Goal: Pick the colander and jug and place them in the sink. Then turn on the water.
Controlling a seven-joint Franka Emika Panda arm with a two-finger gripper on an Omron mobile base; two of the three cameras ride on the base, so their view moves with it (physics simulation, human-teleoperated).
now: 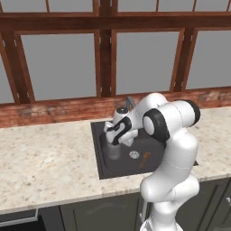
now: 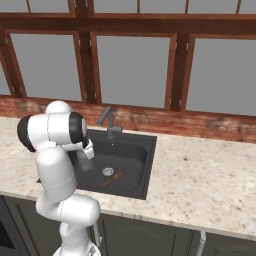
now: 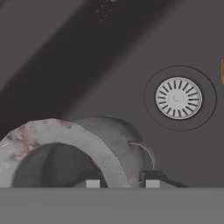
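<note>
The jug [image 1: 113, 151] stands upright in the left part of the dark sink [image 1: 96, 155], a dull grey vessel with rust-stained rim [image 3: 65, 138]. My gripper [image 1: 113, 136] hangs right over it, pointing down. In the hand view the gripper [image 3: 121, 183] straddles the rim's wall, one fingertip [image 3: 92, 183] inside the mouth and the other outside, with a narrow gap showing beside the outer one. The jaws stand slightly open. The colander is in the sink. No water runs from the grey faucet [image 2: 107, 120].
A round metal drain [image 3: 178, 98] lies in the basin floor, with the orange-brown colander [image 1: 144, 159] beside it. Speckled counter [image 2: 210, 175] runs on both sides of the sink. A brick ledge [image 1: 49, 113] and windows rise behind the faucet [image 1: 131, 103].
</note>
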